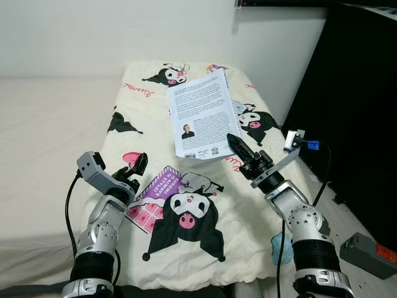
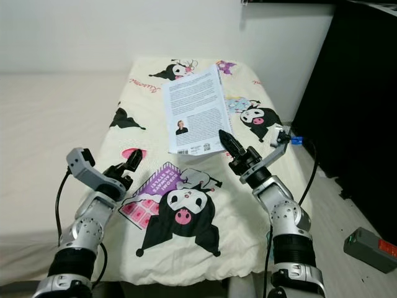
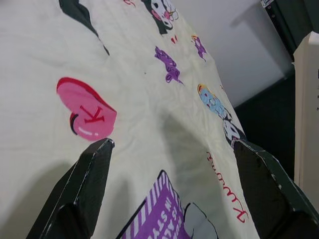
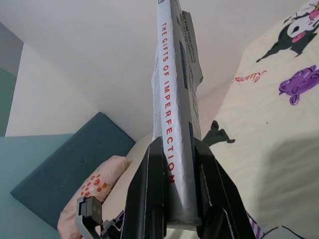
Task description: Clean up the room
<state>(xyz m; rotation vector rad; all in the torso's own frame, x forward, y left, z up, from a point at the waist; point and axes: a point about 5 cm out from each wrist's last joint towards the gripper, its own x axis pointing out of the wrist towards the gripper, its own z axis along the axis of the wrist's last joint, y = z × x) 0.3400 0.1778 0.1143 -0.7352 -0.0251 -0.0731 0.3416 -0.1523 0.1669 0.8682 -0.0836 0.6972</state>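
Observation:
A paperback book (image 1: 201, 112) with a white back cover, small print and an author photo is held up off the bed, tilted. My right gripper (image 1: 239, 148) is shut on its lower edge near the spine. In the right wrist view the black fingers (image 4: 149, 189) clamp the spine (image 4: 172, 99), which reads "The Gifts of Imperfection". My left gripper (image 1: 138, 166) hovers open well above the cream cartoon-print blanket (image 1: 205, 248), close to a pink heart print (image 3: 85, 110). Nothing sits between its spread fingers (image 3: 89, 179).
The blanket covers a bed that runs away from me to a white wall. A cream mattress (image 1: 43, 136) lies to the left. A tall black cabinet (image 1: 360, 99) stands on the right, with a grey and red box (image 1: 367, 253) on the floor beside it.

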